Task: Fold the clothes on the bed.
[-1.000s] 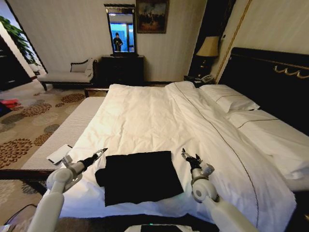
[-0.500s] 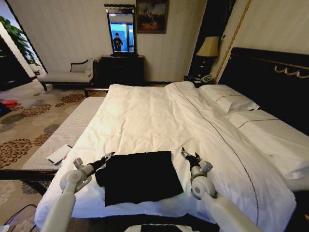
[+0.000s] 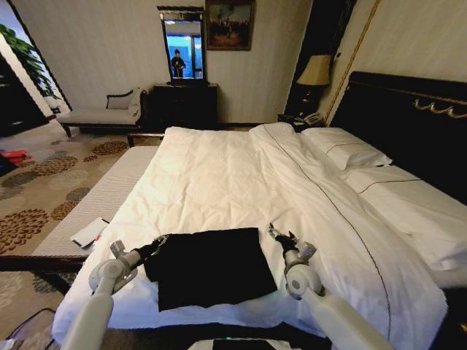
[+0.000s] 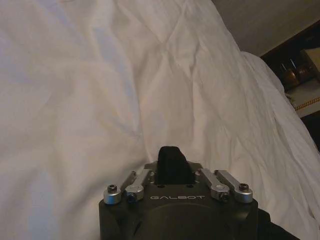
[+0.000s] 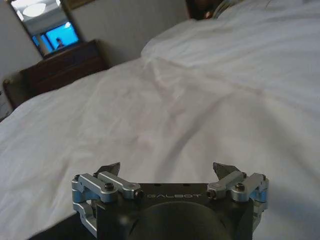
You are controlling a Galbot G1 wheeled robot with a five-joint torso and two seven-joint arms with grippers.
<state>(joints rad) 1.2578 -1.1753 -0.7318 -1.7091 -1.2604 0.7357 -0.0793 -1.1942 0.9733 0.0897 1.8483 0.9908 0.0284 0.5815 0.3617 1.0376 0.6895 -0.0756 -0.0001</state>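
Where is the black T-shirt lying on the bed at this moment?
In the head view the black T-shirt lies folded on the white duvet near the bed's near side edge, between the left gripper at its left corner and the right gripper beside it.

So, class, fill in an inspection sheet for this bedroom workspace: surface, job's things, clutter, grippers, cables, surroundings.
Surface: bed, white duvet, lightly creased.
Job's things: black T-shirt, folded into a rough rectangle near the bed's near side edge.
Clutter: white pillows by the headboard.
Grippers: left gripper at the shirt's left edge, shut on black cloth; right gripper open, beside the shirt's right edge over the duvet.
Cables: nothing seen.
Surroundings: chaise bench, lamp, patterned carpet.
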